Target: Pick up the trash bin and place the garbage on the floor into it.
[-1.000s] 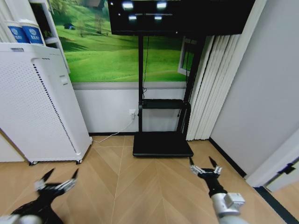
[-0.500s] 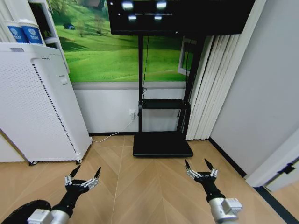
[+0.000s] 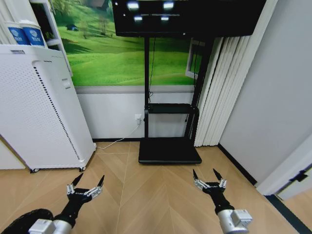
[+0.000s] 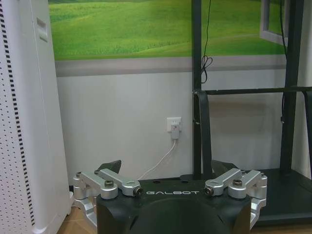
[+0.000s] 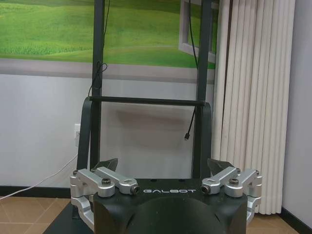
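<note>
Light tan herringbone parquet floor (image 3: 156, 190) lies bare ahead; the left gripper (image 3: 86, 186) and right gripper (image 3: 208, 180) hover low, fingers spread, apparently readied for searching.

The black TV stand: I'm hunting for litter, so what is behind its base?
Behind the black metal TV stand are a white wall socket, its white cable and pale pleated curtains. The flat base hides the floor beneath.

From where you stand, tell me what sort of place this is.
Probably an office or showroom corner, indoors. A large screen on a black wheeled stand is in front of a meadow mural, a tall white air purifier stands on herringbone wood floor, and vertical blinds hang beside it.
</note>
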Tool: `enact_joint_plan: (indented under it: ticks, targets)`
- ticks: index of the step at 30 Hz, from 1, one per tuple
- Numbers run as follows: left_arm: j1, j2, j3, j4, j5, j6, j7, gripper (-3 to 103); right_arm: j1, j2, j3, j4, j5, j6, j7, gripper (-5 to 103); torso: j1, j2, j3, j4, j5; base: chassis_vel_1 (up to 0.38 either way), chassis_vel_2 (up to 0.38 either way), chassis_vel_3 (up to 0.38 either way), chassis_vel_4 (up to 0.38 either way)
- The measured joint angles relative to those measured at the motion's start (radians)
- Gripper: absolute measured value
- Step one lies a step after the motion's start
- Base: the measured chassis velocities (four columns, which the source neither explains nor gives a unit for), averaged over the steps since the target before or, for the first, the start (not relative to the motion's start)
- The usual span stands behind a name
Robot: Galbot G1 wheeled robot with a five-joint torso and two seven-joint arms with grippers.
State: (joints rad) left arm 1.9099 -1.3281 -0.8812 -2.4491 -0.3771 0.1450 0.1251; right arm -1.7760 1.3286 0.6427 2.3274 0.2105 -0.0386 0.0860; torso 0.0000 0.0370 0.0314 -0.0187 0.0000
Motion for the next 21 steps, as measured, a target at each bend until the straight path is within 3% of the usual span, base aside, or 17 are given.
enact_joint_plan:
  ticks: [9,21]
  targets:
    - [0.000,0.000,-0.001,0.000,-0.001,0.001,0.000,100,0.000,0.000,0.000,0.000,0.001,0.000,0.000,100,0.000,0.003,0.003,0.0000,0.0000,0.000,0.000,0.000,0.000]
    - [0.001,0.000,-0.002,0.001,-0.002,0.002,0.000,100,0.001,0.000,0.001,-0.001,0.001,0.000,0.001,100,0.005,0.048,0.043,0.0000,0.0000,0.000,0.000,0.000,0.000]
